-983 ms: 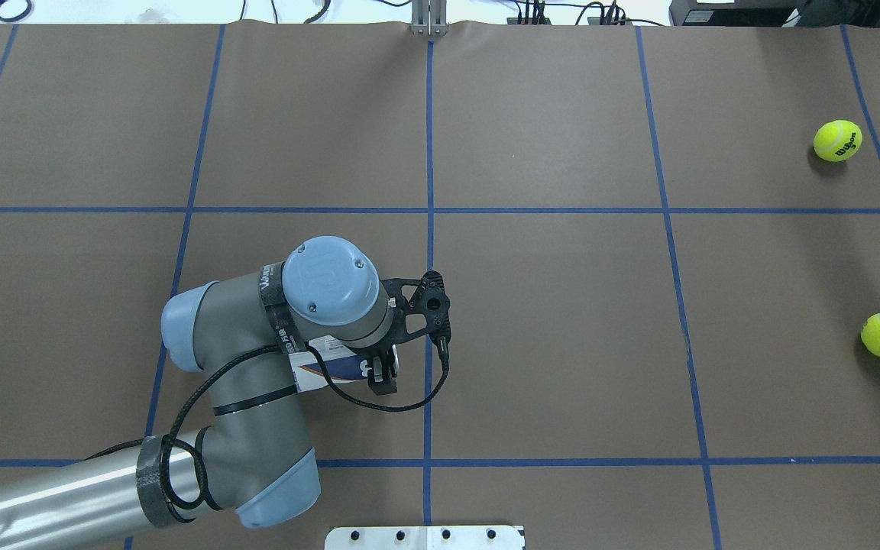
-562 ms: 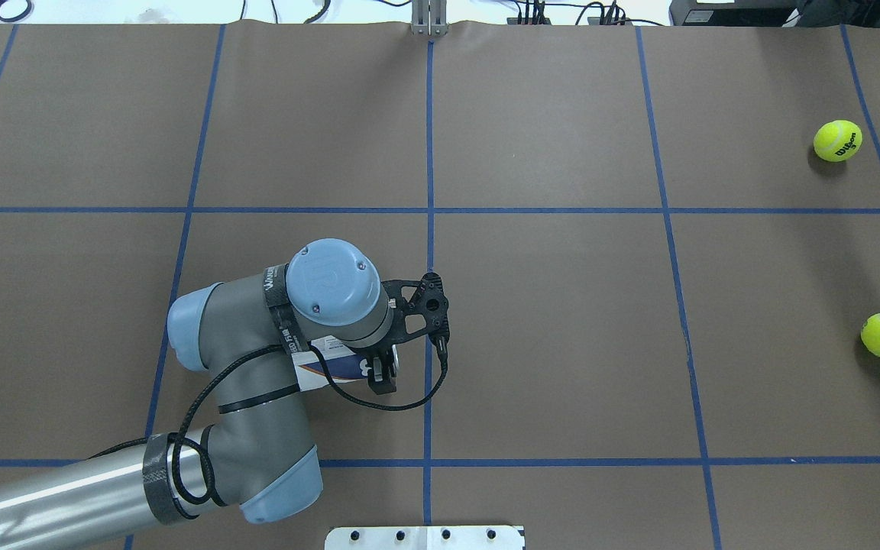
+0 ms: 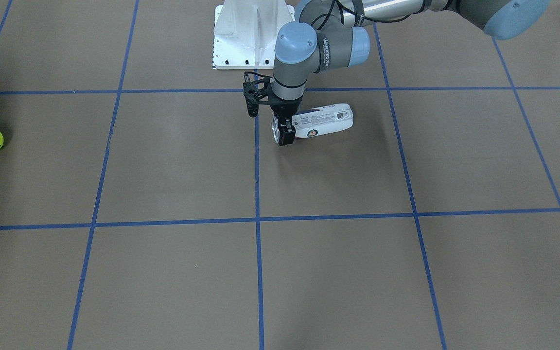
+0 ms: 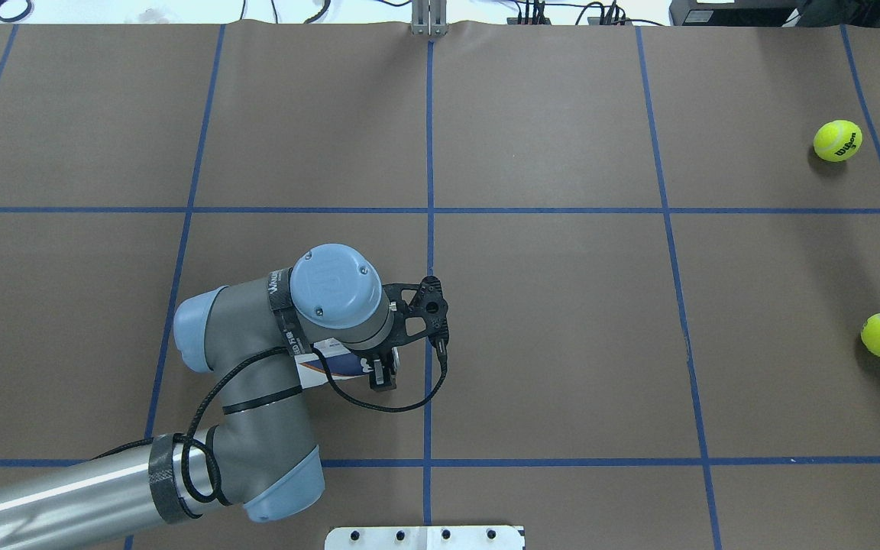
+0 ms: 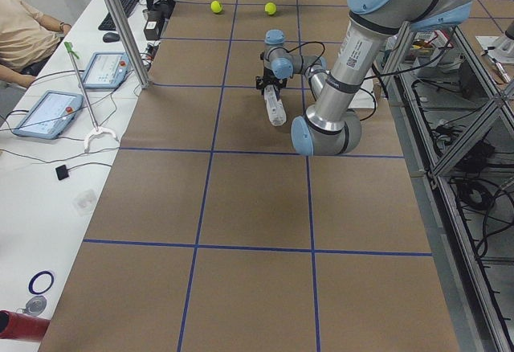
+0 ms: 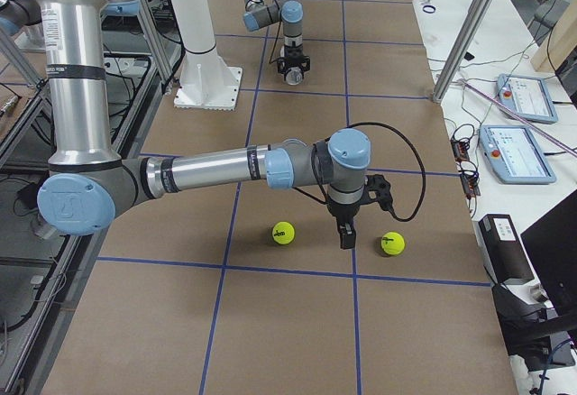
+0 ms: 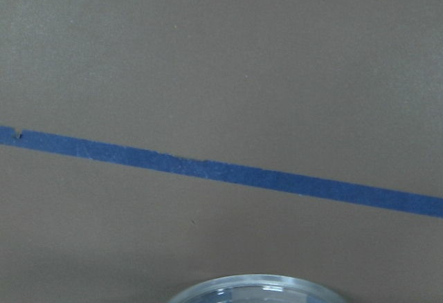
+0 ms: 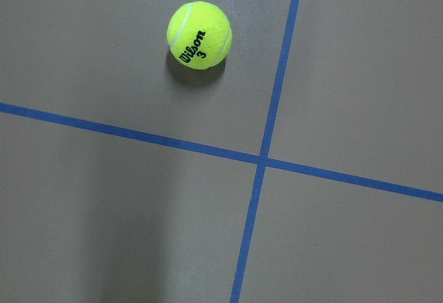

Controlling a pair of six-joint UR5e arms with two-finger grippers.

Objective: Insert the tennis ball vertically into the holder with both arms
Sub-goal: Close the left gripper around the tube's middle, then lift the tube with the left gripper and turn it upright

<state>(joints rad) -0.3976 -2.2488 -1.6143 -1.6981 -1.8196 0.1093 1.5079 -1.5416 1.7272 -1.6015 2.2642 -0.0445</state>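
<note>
Left pincer [image 3: 283, 132] seemingly pinching holder [image 3: 323, 120] at rim end; holder lying sideways, upper centre, on surface [image 3: 163, 170]. Right pincer [image 6: 345, 233] hovering between tennis balls [image 6: 284, 233], low centre; its state: can't tell. Advising: be tipping holder upright slowly, mouth up.

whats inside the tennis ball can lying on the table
No yellow-green shows in the holder, which lies on its side. Its label and the left gripper at its mouth cover most of the inside, so it cannot be confirmed empty.
</note>
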